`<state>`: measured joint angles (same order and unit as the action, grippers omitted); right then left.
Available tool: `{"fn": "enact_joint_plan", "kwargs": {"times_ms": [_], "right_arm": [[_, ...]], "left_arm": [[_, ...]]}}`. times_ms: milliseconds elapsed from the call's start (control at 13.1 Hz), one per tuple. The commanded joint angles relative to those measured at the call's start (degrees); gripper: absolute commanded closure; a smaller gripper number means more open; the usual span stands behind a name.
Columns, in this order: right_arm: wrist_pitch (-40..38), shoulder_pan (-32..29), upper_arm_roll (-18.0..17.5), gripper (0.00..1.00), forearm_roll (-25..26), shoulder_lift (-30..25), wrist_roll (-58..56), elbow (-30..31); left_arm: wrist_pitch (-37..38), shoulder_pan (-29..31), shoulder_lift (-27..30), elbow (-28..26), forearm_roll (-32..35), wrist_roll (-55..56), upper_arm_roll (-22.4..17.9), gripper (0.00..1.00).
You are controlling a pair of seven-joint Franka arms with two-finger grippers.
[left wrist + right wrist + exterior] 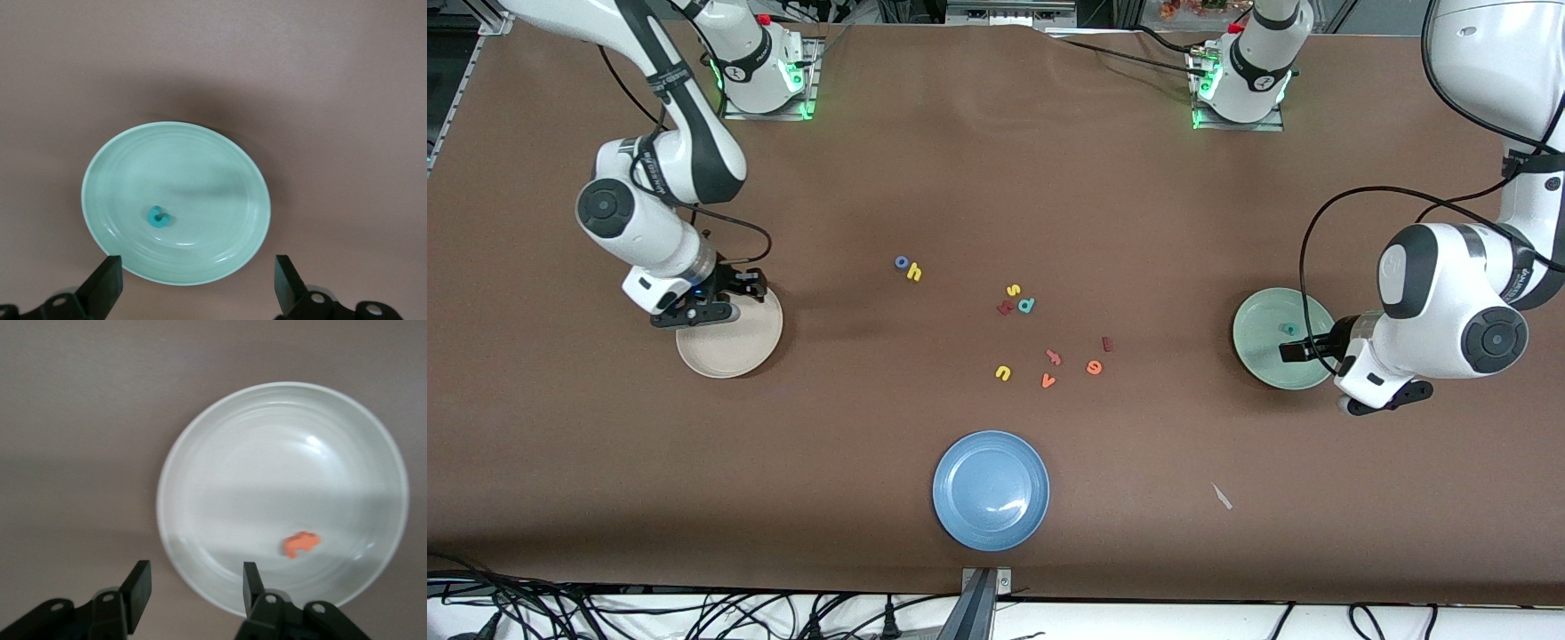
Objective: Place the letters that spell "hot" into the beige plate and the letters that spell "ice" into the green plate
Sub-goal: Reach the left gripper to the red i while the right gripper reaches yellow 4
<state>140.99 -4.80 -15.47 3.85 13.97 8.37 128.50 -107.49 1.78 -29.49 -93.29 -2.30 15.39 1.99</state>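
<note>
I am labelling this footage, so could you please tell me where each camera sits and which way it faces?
Front view: high across the table, facing both arms' bases.
Left wrist view: on the left arm, looking down at the green plate holding the teal c; open left gripper shows.
Right wrist view: looking down at the beige plate holding an orange letter; open right gripper shows.
The front view shares both plates.

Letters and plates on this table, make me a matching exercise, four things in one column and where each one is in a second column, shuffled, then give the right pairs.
Things
1. teal c
2. orange t
3. blue o
4. blue plate

Places
A. on the table beside the yellow h
B. in the beige plate
C. nearest the front camera, holding no letter
D. in the green plate

Pairs: 1-D, 2-B, 3-A, 4-C
</note>
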Motion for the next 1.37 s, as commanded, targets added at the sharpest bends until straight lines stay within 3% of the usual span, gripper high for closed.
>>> {"fn": "enact_joint_plan", "kwargs": {"times_ms": [0, 305, 533, 838, 1295], "right_arm": [[-1.5, 6.6, -0.1, 0.31, -1.0, -1.3, 12.6, -0.1], [0.8, 19.1, 0.1, 0.29, -1.0, -0.2, 31.9, 0.0], [6.6, 23.7, 0.1, 0.28, -1.0, 3.0, 41.9, -0.2], [14.5, 27.1, 0.1, 0.28, -0.2, 8.3, 47.4, -0.5], [15.7, 28.2, 0.2, 0.30, 0.8, 12.0, 47.4, -2.8]], "left_arm": [[1.4, -1.3, 0.1, 1.1, -1.1, 5.5, 1.2, 0.00], [0.0, -6.5, -0.6, 1.1, -1.2, 17.8, 2.1, 0.00], [-4.6, -10.2, -2.1, 1.1, -3.1, 25.8, 2.1, 0.00], [-12.0, -14.3, -5.2, 0.2, -3.2, 34.4, 2.2, 0.00], [-23.4, -17.1, -9.6, -0.1, -3.2, 43.1, 2.2, 0.00]]}}
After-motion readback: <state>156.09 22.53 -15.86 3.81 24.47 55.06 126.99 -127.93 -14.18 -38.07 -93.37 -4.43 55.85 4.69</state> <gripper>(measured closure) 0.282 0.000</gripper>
